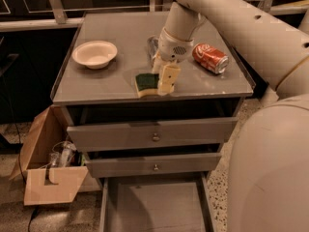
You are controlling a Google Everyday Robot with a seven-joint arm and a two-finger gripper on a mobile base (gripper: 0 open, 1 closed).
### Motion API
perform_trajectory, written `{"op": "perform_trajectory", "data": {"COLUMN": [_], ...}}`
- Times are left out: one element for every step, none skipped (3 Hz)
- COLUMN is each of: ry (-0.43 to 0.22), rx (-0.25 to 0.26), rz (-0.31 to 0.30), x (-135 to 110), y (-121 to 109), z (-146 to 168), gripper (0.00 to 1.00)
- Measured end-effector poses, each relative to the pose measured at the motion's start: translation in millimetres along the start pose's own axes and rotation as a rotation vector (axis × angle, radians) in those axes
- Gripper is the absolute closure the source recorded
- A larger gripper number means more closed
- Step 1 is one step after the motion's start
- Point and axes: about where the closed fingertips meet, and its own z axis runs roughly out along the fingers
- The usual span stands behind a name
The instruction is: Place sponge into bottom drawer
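Though a cardboard box [48, 178] sits on the floor at far left, it has no part in the job, nor has the pale bowl [94, 53] on the cabinet top [111, 88]. Further right the sponge [145, 83] lies green side up near the front edge, above the bottom drawer [154, 209], which stands pulled out to receive it. The gripper [161, 79] is down against the sponge's right side, likely to take it; it is closing. A red can [210, 58] lies beyond.
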Motion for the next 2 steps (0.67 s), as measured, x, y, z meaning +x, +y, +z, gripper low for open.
{"op": "perform_trajectory", "data": {"ry": [0.000,0.000], "rx": [0.000,0.000], "rz": [0.000,0.000], "x": [0.0,0.0], "y": [0.0,0.0], "z": [0.0,0.0], "gripper": [0.66,0.89]}}
